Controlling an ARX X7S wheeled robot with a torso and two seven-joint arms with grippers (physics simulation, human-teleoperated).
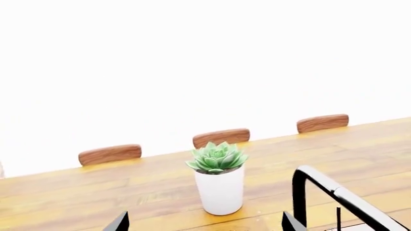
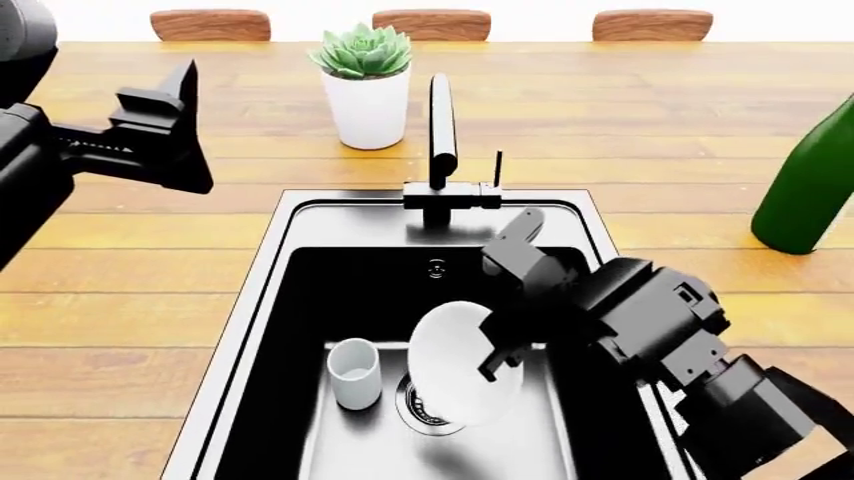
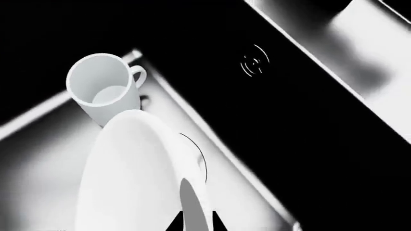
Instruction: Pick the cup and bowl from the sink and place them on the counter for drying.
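The right claw [image 2: 497,362] pinched the rim of the bowl [image 2: 458,360], tilted over the sink [image 2: 267,300] drain beside the cup [image 2: 354,372]; smooth, stiff and breakable, it likely slips, while the left claw [image 2: 180,125] hung spread over the counter [image 2: 160,290]

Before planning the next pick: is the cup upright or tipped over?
Upright. The cup stands on the floor of the sink, open mouth up; the right wrist view shows its hollow inside, seemingly empty.
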